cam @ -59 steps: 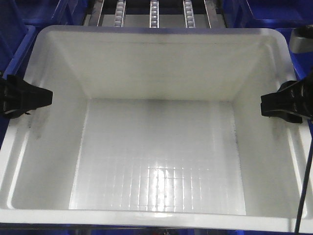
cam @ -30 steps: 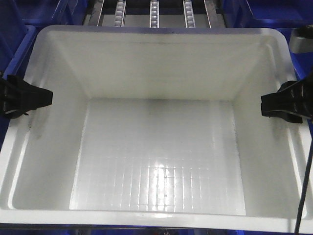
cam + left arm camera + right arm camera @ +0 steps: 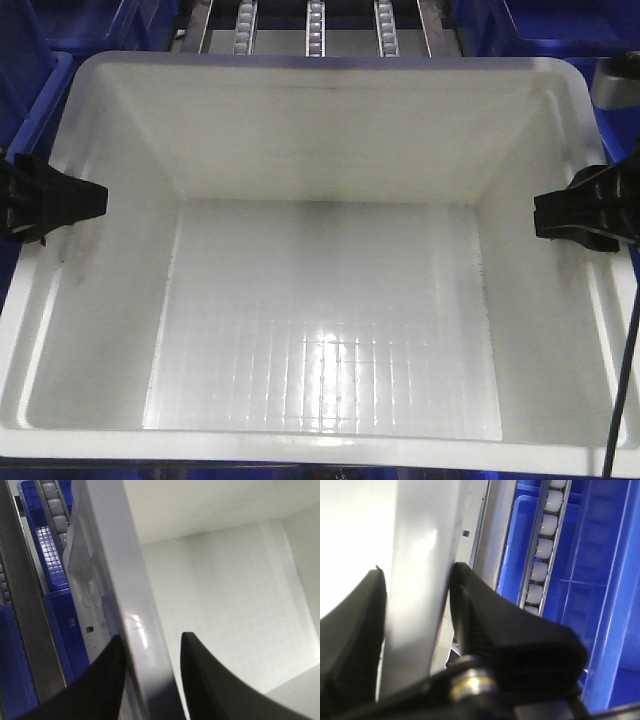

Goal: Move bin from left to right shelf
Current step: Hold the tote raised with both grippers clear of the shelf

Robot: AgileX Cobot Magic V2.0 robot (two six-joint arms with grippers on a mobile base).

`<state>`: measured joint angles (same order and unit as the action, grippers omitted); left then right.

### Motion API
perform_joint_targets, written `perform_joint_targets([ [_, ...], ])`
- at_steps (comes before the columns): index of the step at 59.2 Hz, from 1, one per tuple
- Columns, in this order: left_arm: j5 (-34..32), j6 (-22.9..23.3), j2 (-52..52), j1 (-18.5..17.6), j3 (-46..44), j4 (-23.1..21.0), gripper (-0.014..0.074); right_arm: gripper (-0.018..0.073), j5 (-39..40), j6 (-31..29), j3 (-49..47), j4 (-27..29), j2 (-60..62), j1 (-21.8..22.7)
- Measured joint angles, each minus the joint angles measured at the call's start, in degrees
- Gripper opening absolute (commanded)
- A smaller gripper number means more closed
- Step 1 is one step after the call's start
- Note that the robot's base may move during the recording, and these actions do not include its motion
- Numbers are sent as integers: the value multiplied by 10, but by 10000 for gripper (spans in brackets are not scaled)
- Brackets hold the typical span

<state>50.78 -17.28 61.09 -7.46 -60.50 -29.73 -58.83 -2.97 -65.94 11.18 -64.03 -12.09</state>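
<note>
One bin (image 3: 320, 330), rims in left tool (image 3: 150, 639), right tool (image 3: 417, 572).

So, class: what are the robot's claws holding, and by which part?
The white bin: the left claw clamps its left rim, the right claw its right rim.

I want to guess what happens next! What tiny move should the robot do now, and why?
Probably carry the bin to the right and slightly back, level, away from the roller rails ahead. The left pincer and right pincer each clamp a side rim, and the rails lie just beyond the bin's far wall.
</note>
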Motion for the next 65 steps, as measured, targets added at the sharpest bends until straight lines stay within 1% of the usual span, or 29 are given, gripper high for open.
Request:
perform_joint_targets([
  [65,1,-2,0,0,0,0,-4,-4,0,-1,0,-1,0,0],
])
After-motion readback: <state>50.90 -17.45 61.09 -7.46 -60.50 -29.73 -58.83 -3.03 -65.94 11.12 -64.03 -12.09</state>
